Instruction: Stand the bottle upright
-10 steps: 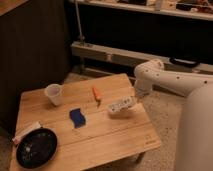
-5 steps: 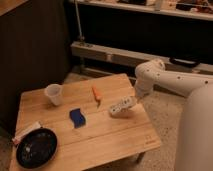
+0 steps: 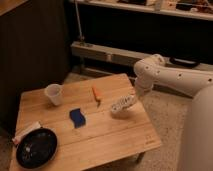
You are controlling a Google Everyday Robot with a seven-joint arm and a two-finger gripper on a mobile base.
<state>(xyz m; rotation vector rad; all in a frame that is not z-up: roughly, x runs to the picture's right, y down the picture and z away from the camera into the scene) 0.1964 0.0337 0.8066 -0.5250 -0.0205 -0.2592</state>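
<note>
The bottle (image 3: pixel 121 104) is small, whitish and translucent with a pale label carrying dark marks. It is held up tilted above the wooden table (image 3: pixel 105 140), near the table's right edge, by its right end. My gripper (image 3: pixel 133 97) is at that right end, reaching down from the white arm (image 3: pixel 150 70) that comes in from the right. The gripper is partly hidden behind the bottle and the wrist.
A wide white cup (image 3: pixel 53 94) stands at the table's back left. An orange stick-like object (image 3: pixel 95 94) and a blue sponge (image 3: pixel 77 117) lie mid-table. A black plate (image 3: pixel 36 147) and a white packet (image 3: pixel 27 131) are at the front left. Dark shelving stands behind.
</note>
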